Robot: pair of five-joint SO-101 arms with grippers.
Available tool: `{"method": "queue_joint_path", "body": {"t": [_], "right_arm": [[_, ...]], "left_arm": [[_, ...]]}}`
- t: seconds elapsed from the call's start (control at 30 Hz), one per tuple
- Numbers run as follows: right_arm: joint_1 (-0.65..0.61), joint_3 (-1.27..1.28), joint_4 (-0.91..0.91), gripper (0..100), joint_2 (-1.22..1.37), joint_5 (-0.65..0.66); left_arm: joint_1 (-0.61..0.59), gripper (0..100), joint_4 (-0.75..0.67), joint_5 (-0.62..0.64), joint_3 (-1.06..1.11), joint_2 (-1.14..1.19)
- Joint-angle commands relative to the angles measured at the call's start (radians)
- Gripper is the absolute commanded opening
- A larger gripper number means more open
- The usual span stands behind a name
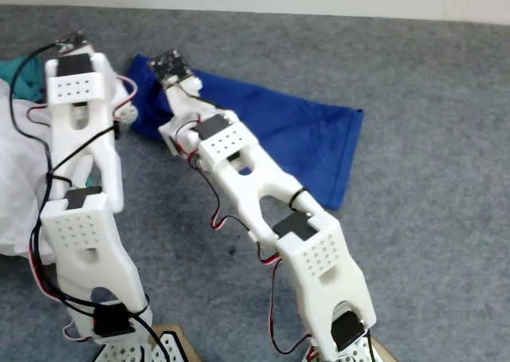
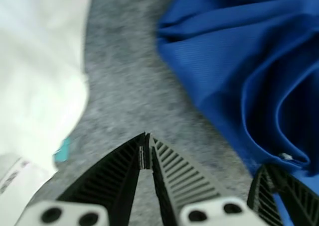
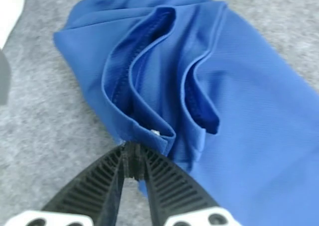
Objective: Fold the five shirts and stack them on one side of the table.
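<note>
A blue shirt (image 1: 279,131) lies spread on the grey table, partly folded, with loose folds near its collar end (image 3: 164,76). My right gripper (image 3: 132,156) is at that end, shut on the blue shirt's edge; one of its fingers (image 2: 271,191) also appears in the left wrist view, on the blue cloth (image 2: 249,61). My left gripper (image 2: 146,149) hangs shut over bare table between the blue shirt and a white shirt (image 2: 35,76), holding nothing. The white shirt (image 1: 16,179) lies crumpled at the table's left edge, and a teal shirt (image 1: 24,71) lies behind it.
Both white arms cross the near half of the table, the left arm (image 1: 80,218) over the white shirt and the right arm (image 1: 271,202) over the blue one. Open grey table (image 1: 430,242) stretches to the right.
</note>
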Motion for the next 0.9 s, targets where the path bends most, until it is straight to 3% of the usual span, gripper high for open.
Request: {"method": "queue_joint_path", "body": {"t": [0.0, 0.6, 0.87], "right_arm": [[0.045, -0.048, 0.004, 0.5, -0.022, -0.008], [0.137, -0.039, 0.004, 0.5, -0.018, -0.006], [0.156, -0.028, 0.025, 0.5, -0.024, -0.006]], "left_arm": [[0.054, 1, -0.054, -0.009, 0.001, -0.068], [0.097, 1, -0.497, -0.011, 0.269, -0.070], [0.079, 1, -0.542, -0.011, 0.305, -0.073]]}}
